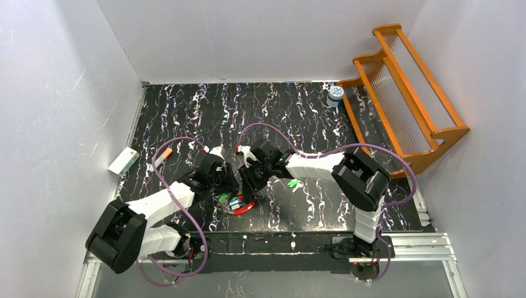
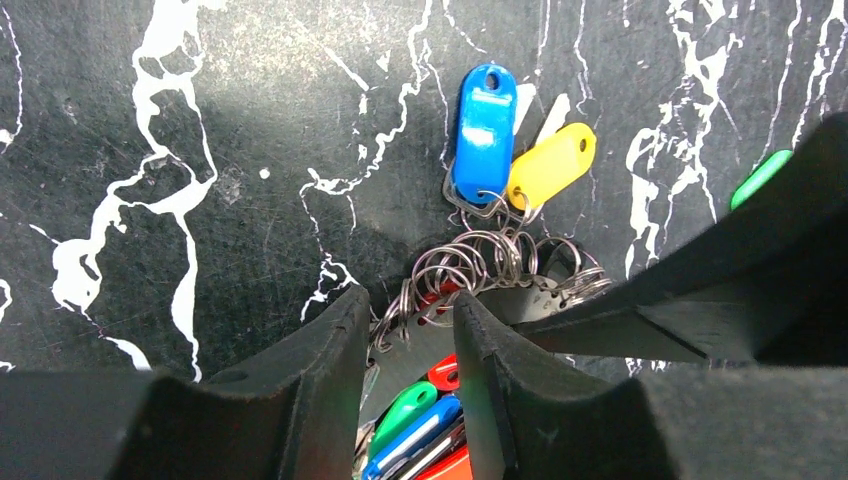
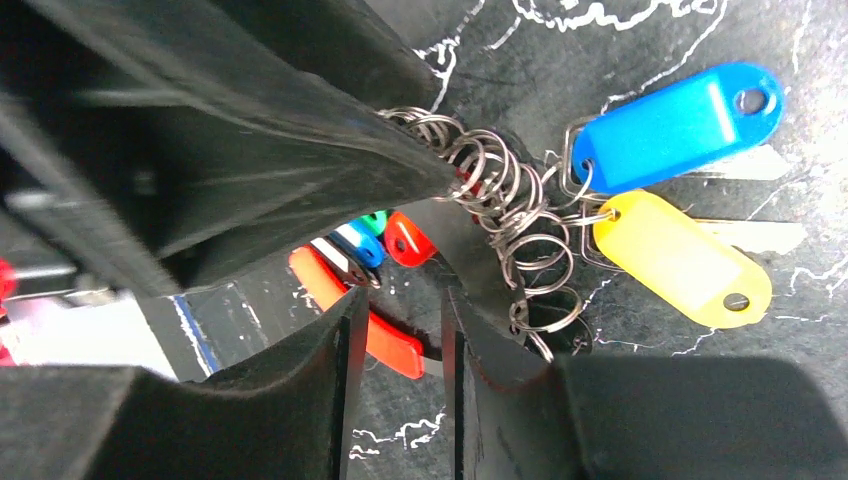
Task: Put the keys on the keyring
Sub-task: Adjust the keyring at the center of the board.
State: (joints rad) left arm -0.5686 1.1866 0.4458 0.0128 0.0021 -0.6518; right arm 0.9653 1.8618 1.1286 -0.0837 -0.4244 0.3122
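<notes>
Marbled desk (image 1: 186, 105): left and right jaws both part-closed, keyring (image 2: 490, 262) tangle between them, hold unclear; pinching loose coils may snag, dropping keys (image 2: 484, 130).

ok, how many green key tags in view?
2. One green tag lies alone, right of the bunch; the other sits in it, between the left jaws. Others may be hidden.

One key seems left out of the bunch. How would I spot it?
Find the black marbled table, then the white right arm stretched across it. Just nearside of that arm lies a green key, alone. The other keys sit in one coloured bunch.
</notes>
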